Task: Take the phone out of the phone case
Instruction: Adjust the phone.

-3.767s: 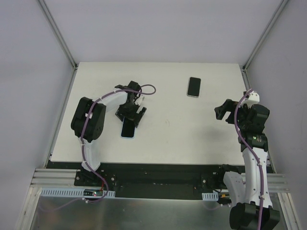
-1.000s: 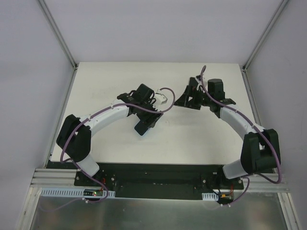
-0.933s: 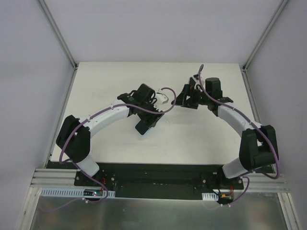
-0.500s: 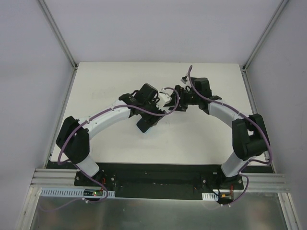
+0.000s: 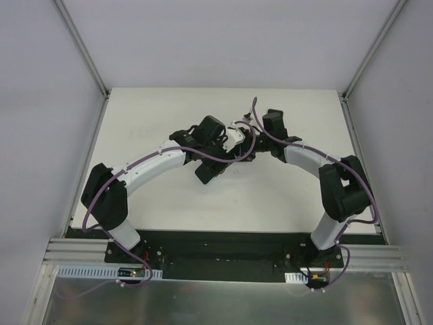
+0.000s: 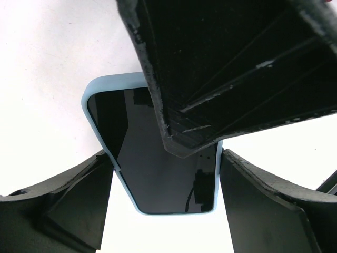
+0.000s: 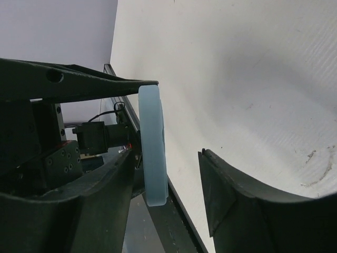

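Note:
The phone (image 6: pixel 158 179), dark screen up, sits inside a light blue phone case (image 6: pixel 105 84). My left gripper (image 6: pixel 166 174) is shut on the case, one finger against each long side near its lower end. My right gripper (image 7: pixel 168 158) has come in from the right and straddles the case's far end. In the right wrist view the case (image 7: pixel 152 147) shows edge-on, close against one finger, while the other finger (image 7: pixel 231 195) stands well apart from it. A right finger (image 6: pixel 221 68) covers the phone's upper part. Seen from above, both grippers (image 5: pixel 237 149) meet over the table's middle.
The white table (image 5: pixel 270 196) lies under both arms, with grey walls on three sides. A black strip and aluminium rails (image 5: pixel 81 254) run along the near edge. The left arm (image 5: pixel 149 166) and right arm (image 5: pixel 311 159) arch inward from their bases.
My right arm has swung left from the back right until its jaws straddle the case, and they have narrowed. The left gripper has drifted slightly right, still holding the cased phone.

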`<state>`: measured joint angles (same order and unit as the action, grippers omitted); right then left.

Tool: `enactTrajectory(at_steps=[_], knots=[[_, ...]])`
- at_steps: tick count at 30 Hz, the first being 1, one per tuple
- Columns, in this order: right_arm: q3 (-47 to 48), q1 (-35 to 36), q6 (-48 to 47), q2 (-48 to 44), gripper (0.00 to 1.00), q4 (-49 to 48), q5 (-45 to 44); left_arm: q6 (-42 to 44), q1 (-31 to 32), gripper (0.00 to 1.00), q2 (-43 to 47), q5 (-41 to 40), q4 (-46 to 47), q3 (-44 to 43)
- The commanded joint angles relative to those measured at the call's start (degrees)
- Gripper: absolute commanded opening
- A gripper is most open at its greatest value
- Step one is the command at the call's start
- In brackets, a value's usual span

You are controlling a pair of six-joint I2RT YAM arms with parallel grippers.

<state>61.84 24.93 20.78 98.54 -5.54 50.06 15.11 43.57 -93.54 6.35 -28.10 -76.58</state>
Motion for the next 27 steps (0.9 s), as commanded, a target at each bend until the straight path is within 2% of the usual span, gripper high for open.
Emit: enactTrajectory(at_steps=[1,10,13,16,17,19,20,21,23,24,26,27], knots=[[3.63,0.65,-0.74,0.95,0.53,-0.96,2.58,1.23,0.64,0.00,0.02,-0.64,1.73,-2.70],[5.57,1.17,-2.84,2.09,0.07,1.85,3.90,1.41,0.73,0.00,-0.86,-1.25,2.43,-2.35],[4.96,1.00,-3.55,1.22,0.01,2.38,2.94,1.50,0.64,0.00,-0.86,-1.43,2.52,-2.00],[4.60,0.74,-4.51,0.16,0.00,3.51,2.41,1.50,0.72,0.00,-0.60,-0.64,2.61,-1.38],[4.60,0.65,-4.95,-0.28,0.00,4.39,2.15,1.41,0.73,0.03,-0.42,-0.46,2.52,-1.30],[4.95,0.21,-5.92,-0.89,0.00,5.28,1.97,1.23,0.73,0.31,-0.07,0.06,2.52,-1.12],[5.13,-0.14,-6.36,-1.33,0.00,6.84,1.79,1.15,0.73,0.52,0.19,0.07,2.52,-1.12],[5.48,-0.66,-7.06,-1.68,0.00,7.82,1.53,0.88,0.64,0.65,0.63,0.07,2.52,-0.86],[5.92,-1.63,-8.46,-2.65,0.00,9.75,0.83,0.97,0.64,0.77,1.60,0.42,2.52,-0.59],[5.92,-2.16,-8.91,-3.26,0.00,10.37,0.48,1.14,0.72,0.89,2.21,0.42,2.43,-0.51],[6.09,-3.47,-10.57,-4.49,0.00,11.95,0.21,1.49,0.73,0.99,3.53,0.77,2.43,-0.15],[6.18,-3.92,-11.54,-5.20,0.00,13.00,0.12,1.85,0.64,0.99,4.15,0.94,2.43,-0.24]])
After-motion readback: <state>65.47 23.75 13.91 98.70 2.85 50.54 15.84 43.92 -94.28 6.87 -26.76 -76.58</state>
